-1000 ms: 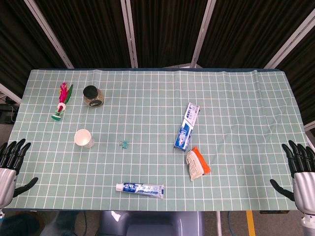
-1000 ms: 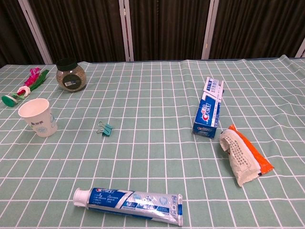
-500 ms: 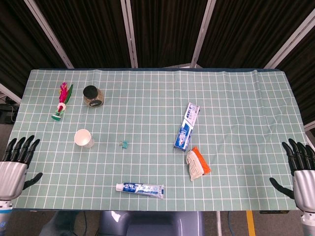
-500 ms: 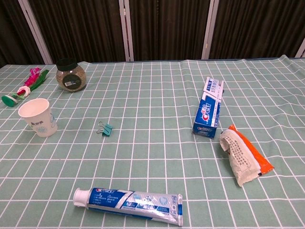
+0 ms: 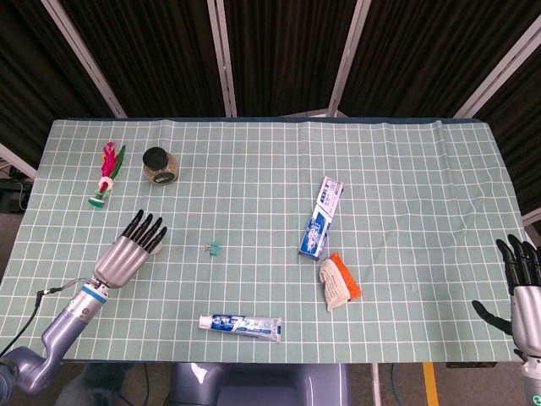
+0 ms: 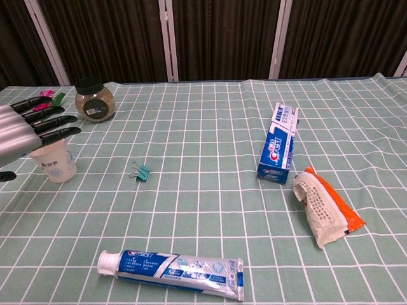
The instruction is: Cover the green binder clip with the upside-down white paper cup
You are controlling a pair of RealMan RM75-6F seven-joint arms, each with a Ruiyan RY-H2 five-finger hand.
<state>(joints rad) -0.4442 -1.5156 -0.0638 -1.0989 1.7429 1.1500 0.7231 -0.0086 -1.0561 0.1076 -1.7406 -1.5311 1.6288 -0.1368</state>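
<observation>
The white paper cup (image 6: 56, 164) stands mouth up at the left of the table. My left hand (image 6: 28, 130) hovers just above its rim with the fingers stretched out and apart, holding nothing. In the head view that left hand (image 5: 131, 249) hides most of the cup. The small green binder clip (image 5: 214, 248) lies on the cloth to the right of the cup, also seen in the chest view as the clip (image 6: 140, 171). My right hand (image 5: 524, 292) stays open at the table's near right corner, far from both.
A dark-lidded jar (image 5: 160, 165) and a pink-and-green feather toy (image 5: 105, 173) lie behind the cup. A toothpaste tube (image 5: 240, 324) lies near the front edge. A toothpaste box (image 5: 320, 216) and an orange-and-white packet (image 5: 339, 282) lie to the right.
My left hand has swung in from the table's near left corner to above the cup. The right hand has dropped slightly. Cup and clip have not moved.
</observation>
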